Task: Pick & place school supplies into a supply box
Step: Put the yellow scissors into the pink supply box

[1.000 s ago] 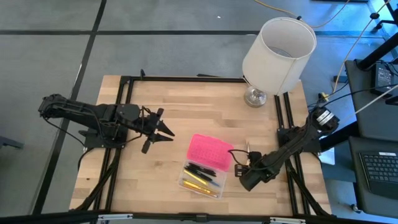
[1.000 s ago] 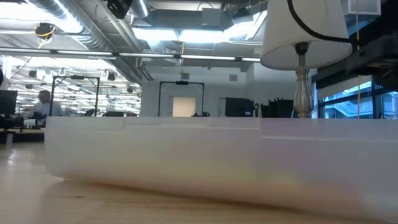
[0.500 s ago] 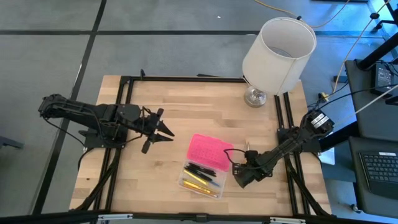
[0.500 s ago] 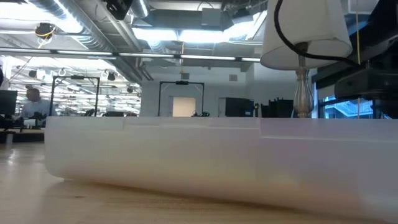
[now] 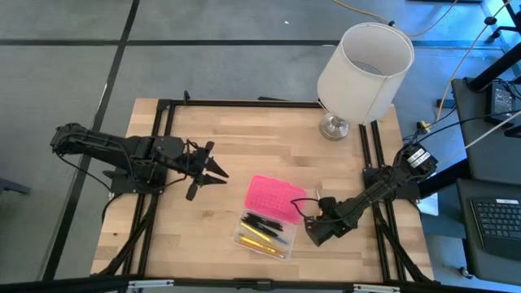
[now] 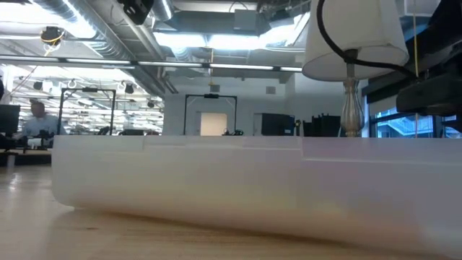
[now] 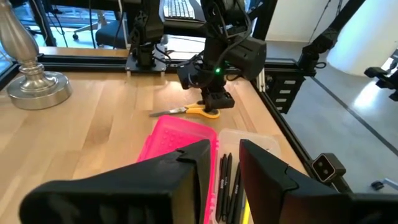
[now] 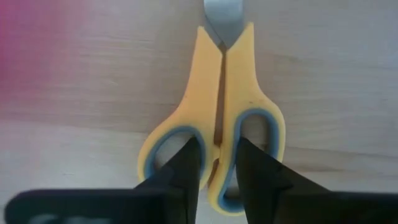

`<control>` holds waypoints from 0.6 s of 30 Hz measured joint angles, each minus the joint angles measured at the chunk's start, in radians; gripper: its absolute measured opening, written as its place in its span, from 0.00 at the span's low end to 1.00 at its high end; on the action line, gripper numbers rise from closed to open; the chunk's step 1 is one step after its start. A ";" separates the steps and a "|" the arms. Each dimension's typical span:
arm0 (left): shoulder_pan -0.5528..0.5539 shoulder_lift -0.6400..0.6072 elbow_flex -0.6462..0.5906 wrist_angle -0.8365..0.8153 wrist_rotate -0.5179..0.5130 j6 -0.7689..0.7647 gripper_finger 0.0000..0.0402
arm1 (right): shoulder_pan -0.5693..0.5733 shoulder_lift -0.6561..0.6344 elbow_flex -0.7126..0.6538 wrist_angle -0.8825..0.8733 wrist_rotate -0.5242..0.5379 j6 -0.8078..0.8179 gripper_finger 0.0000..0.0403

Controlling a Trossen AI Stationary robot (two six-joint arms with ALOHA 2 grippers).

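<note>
The scissors [image 8: 224, 93] with yellow handles lie flat on the table just right of the supply box; they also show in the left wrist view [image 7: 186, 112]. My right gripper [image 8: 217, 152] stands over their handles, fingers close together, and shows from above in the high view [image 5: 313, 218]. The supply box lies open: its pink lid [image 5: 275, 198] is folded back, and its clear base [image 5: 262, 233] holds several pens and pencils. My left gripper [image 5: 218, 173] waits left of the box, slightly open and empty. My right gripper comes at the scissors from above, pointing down. One fingertip [image 8: 189, 162] stands in each finger loop, and the inner rims of the two handles [image 8: 219, 134] are pinched between them. The scissors lie flat on the table.
A lamp with a white shade [image 5: 365, 61] and a silver foot [image 5: 334, 126] stands at the table's far right. The box's clear wall [image 6: 216, 188] fills the low view. Bare wood lies between my left gripper and the box.
My right gripper has gone a little toward the table's left edge and down onto the scissors' handles. The scissors have shifted a little, and the box has stayed in place.
</note>
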 joint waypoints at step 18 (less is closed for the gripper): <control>0.000 0.000 0.000 0.009 -0.001 0.001 0.20 | 0.036 0.000 0.232 -0.293 -0.008 -0.055 0.22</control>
